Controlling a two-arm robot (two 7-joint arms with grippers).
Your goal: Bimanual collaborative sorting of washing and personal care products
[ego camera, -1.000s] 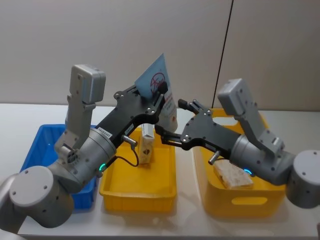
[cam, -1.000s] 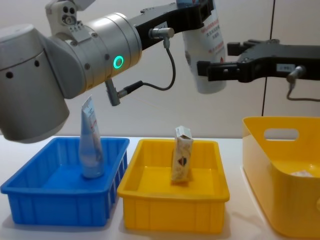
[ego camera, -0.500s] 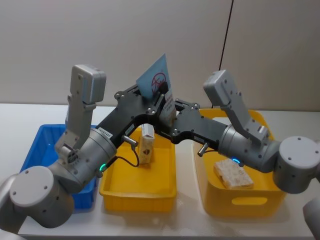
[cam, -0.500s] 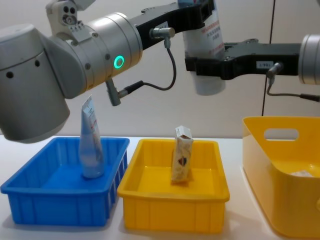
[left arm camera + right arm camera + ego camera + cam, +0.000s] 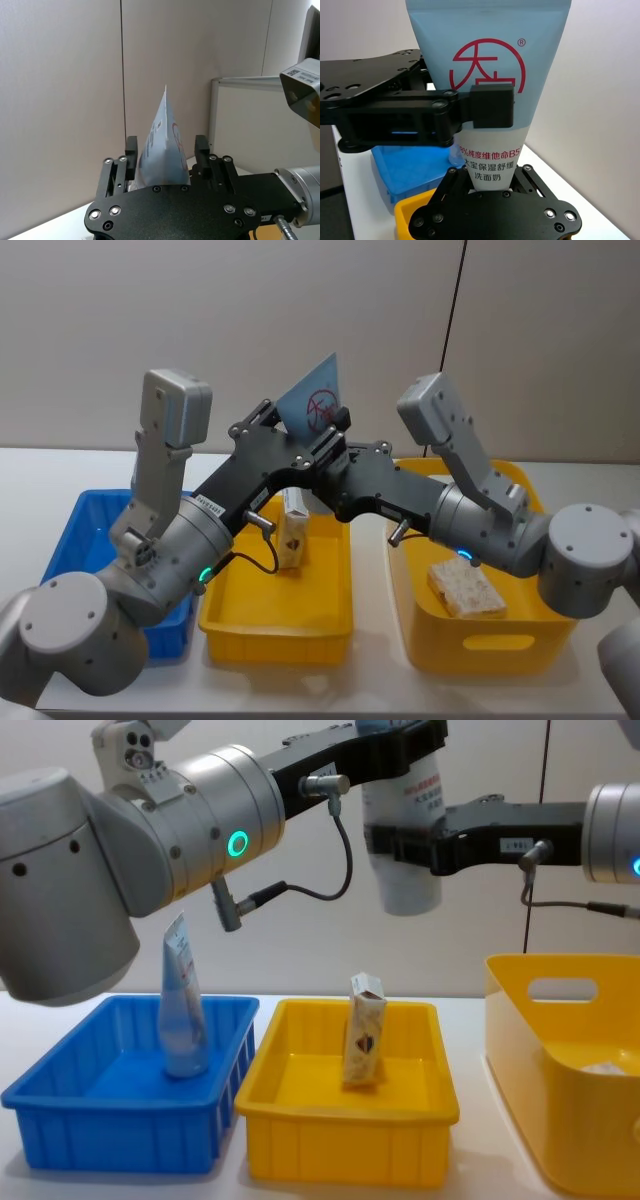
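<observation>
Mid-air handover above the yellow tray: my left pincer has opened around the squeeze tube high up, my right pincer clenched on it lower. If that lower grip is not firm, I judge the tube slips and drops.

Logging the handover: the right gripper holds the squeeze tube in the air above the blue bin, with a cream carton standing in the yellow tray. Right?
Not quite. The chest view shows the squeeze tube, held by the right gripper, above the yellow tray, not the blue bin. The cream carton does stand in that tray.
</observation>
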